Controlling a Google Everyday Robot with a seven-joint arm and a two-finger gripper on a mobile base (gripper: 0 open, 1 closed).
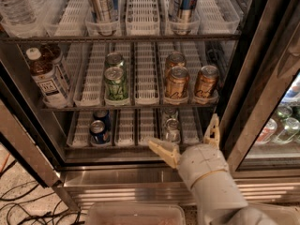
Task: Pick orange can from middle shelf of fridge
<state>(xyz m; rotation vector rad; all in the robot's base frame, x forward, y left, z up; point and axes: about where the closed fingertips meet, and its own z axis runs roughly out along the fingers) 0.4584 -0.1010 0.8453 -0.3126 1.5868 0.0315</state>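
Note:
The fridge (248,64) stands open in front of me. Its middle shelf (140,106) bears three orange cans: one at the front (176,83), one behind it (175,60) and one to the right (206,81). Two green cans (116,83) stand to their left, and brown tea bottles (47,81) at the far left. My gripper (185,137) is open and empty. It is low at the fridge's base, below and in front of the orange cans, level with the bottom shelf.
The top rack holds tall slim cans (101,3). The bottom rack holds blue cans (98,128) and silver cans (171,125). The glass door (276,121) stands at the right with cans seen through it. A clear bin (133,214) and floor cables (18,205) lie below.

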